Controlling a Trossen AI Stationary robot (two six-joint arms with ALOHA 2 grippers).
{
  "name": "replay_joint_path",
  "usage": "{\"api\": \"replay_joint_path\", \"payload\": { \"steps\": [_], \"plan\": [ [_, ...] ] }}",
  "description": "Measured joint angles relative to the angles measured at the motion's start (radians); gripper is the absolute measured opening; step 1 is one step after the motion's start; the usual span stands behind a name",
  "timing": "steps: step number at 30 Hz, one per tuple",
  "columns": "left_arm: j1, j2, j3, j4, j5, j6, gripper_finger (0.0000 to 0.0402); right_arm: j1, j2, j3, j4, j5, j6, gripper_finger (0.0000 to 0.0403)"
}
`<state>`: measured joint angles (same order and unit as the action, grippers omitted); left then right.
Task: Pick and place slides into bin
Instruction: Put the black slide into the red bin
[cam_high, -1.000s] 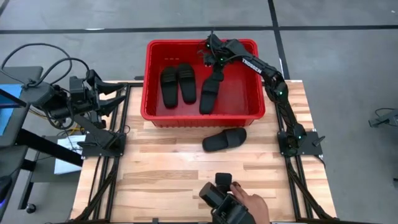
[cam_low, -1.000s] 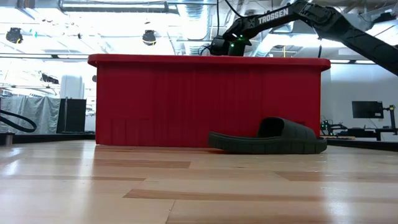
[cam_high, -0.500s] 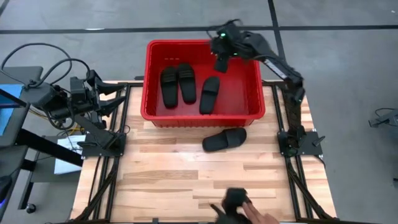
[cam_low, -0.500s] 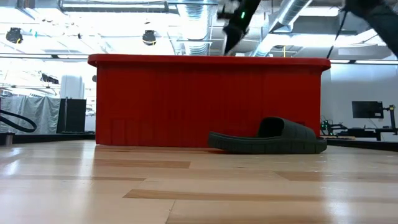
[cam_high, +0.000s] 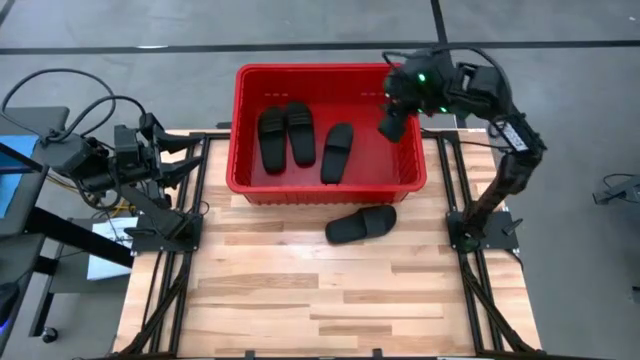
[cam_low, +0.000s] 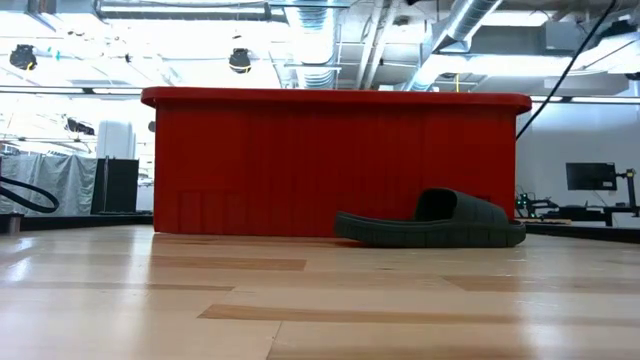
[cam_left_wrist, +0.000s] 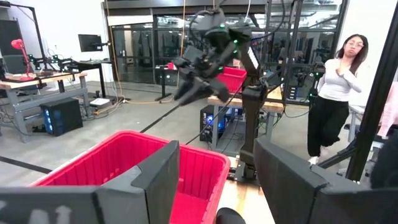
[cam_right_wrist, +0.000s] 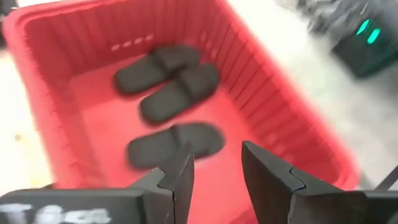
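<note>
Over the bin's (cam_high: 410, 170) right wall, the right end effector (cam_high: 392, 124) has let go of the third slide (cam_high: 337, 152) and pulled up, fingers apart and empty, so three slides sit inside, one last slide (cam_high: 361, 224) waits on the desk (cam_high: 300, 290) just outside, left end effector (cam_high: 188, 160) parked open.

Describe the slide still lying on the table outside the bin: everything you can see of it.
The slide is a matte black sandal, apparently rubbery foam: a long flat sole with ribbed edges and one wide arched strap. It lies sole down, empty, lengthwise along the red bin's near wall, just in front of it; contact with the wall cannot be judged. Only the wooden table touches it. The low view shows its side profile, strap raised toward one end.
</note>
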<state>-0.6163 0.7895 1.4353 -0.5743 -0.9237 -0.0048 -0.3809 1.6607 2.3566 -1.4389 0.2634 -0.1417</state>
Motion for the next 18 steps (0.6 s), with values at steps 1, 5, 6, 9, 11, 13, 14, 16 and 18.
{"api": "replay_joint_path", "payload": {
  "steps": [1,5,6,9,11,13,14,16,18],
  "plan": [
    [0.0,0.0,0.0,-0.004,0.0,0.0,0.0196,0.016,-0.007,0.0,-0.036,0.0,0.051,0.0126],
    [0.0,0.0,0.0,-0.022,0.001,0.0,0.0196,0.087,-0.016,-0.01,-0.136,0.002,0.247,0.0129],
    [0.0,0.0,0.0,-0.022,0.002,0.0,0.0196,0.111,-0.016,-0.026,-0.126,0.003,0.279,0.013],
    [0.0,0.0,0.0,-0.022,0.004,0.0,0.0196,0.178,-0.02,-0.063,-0.131,0.008,0.339,0.0132],
    [0.0,0.0,0.0,-0.021,0.024,0.0,0.0196,0.231,-0.029,-0.102,-0.132,0.015,0.395,0.0132],
    [0.0,0.0,0.0,-0.021,0.035,0.0,0.0196,0.276,-0.037,-0.148,-0.132,0.019,0.442,0.0131],
    [0.0,0.0,0.0,-0.021,0.041,0.0,0.0196,0.304,-0.044,-0.174,-0.132,0.023,0.475,0.0131],
    [0.0,0.0,0.0,-0.021,0.058,0.0,0.0196,0.354,-0.069,-0.227,-0.13,0.027,0.551,0.0129],
    [0.0,0.0,0.0,-0.02,0.074,0.0,0.0196,0.406,-0.098,-0.288,-0.133,0.035,0.64,0.0129]
  ]
}}
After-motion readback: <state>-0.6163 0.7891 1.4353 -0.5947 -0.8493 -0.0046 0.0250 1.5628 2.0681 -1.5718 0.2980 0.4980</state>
